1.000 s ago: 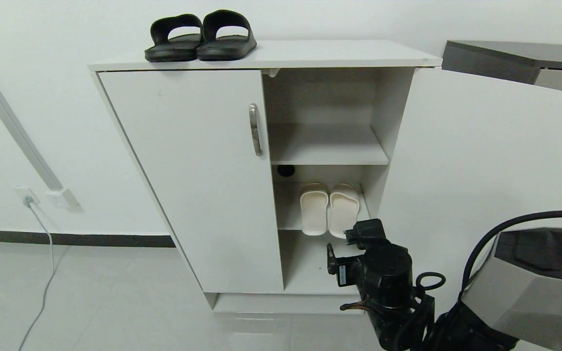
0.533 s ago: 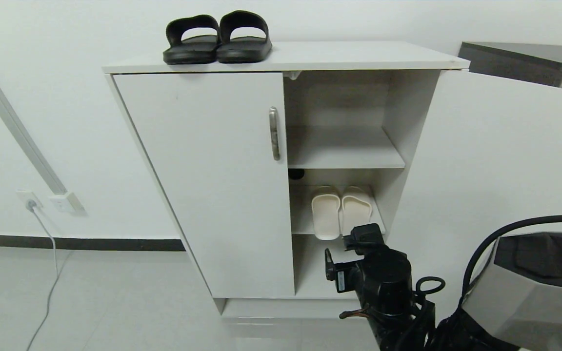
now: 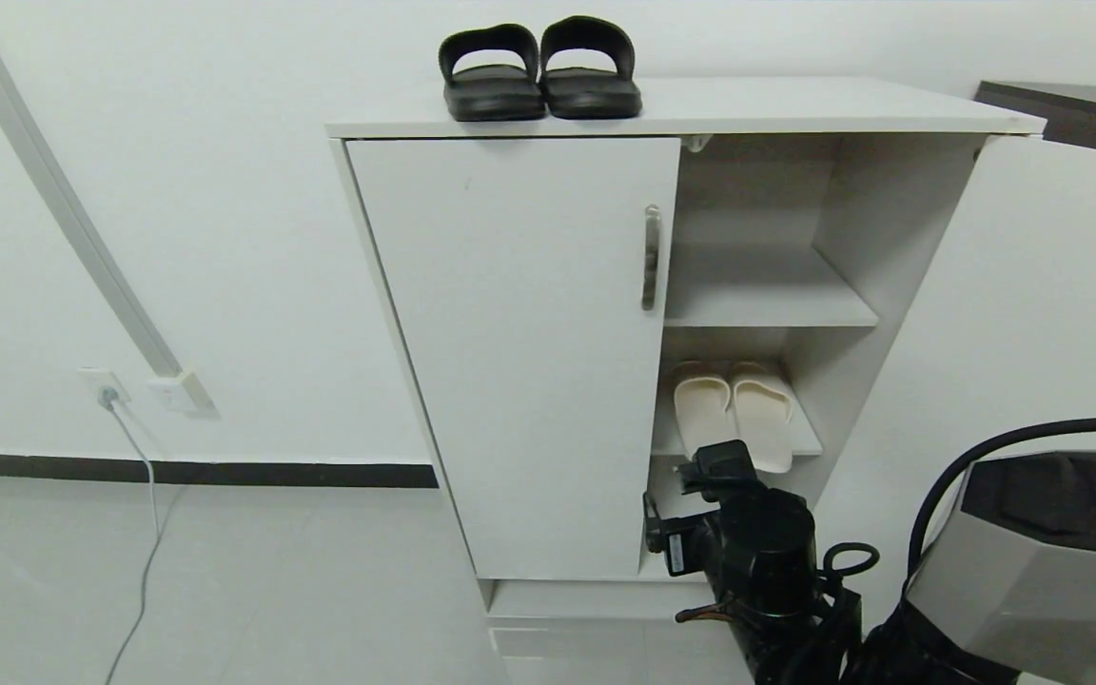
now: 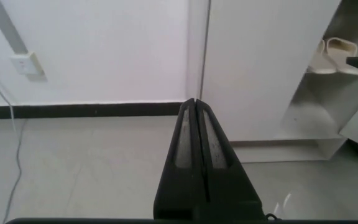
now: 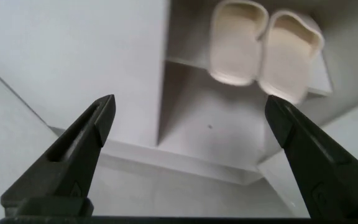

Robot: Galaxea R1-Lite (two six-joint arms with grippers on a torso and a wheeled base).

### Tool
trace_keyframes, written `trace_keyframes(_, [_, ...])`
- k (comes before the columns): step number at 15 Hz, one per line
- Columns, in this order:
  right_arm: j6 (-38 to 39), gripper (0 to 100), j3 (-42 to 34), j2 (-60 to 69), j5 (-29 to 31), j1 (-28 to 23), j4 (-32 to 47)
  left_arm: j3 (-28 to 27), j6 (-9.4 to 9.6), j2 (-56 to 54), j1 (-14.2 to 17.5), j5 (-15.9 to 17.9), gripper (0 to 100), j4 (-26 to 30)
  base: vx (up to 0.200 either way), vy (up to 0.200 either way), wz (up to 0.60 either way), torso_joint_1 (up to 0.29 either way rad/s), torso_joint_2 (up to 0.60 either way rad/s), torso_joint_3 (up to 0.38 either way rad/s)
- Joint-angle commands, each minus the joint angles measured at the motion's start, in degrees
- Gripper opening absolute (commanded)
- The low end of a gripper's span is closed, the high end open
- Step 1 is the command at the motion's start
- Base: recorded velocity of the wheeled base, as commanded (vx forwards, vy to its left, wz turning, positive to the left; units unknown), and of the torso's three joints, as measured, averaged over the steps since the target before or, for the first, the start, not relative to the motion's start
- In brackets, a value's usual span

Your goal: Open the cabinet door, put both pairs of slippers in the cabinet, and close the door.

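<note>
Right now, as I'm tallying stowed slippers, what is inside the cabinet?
Inside the cabinet, the white slippers sit side by side on the lower shelf of the open right half. The closed left door covers the other half, so anything there is hidden.

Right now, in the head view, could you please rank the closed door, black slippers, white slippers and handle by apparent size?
1. closed door
2. black slippers
3. white slippers, though they sit farther back and partly hidden, so ranks 2 and 3 are unsure
4. handle
</note>
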State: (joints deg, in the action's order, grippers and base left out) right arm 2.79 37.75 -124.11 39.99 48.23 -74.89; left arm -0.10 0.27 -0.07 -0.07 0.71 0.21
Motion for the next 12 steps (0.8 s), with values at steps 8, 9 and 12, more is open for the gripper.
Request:
trace_keyframes(8, [0.02,100,-0.22,-0.60,-0.87,0.11,-1.40,0.01,0.08,0.07,-0.01,0.00,0,-0.03,0.000,0.100,0.00,0.002,0.00,0.002])
trace_keyframes(9, [-0.15,100,-0.31,-0.69,-0.87,0.03,-2.28,0.01,0.08,0.07,-0.01,0.00,0,-0.03,0.000,0.000,0.00,0.000,0.00,0.000])
trace_keyframes(12, [-2.44,100,-0.58,-0.60,-1.14,-0.06,-5.53,0.01,0.08,0.07,-0.01,0.00,0,-0.03,0.000,0.000,0.00,0.000,0.00,0.000])
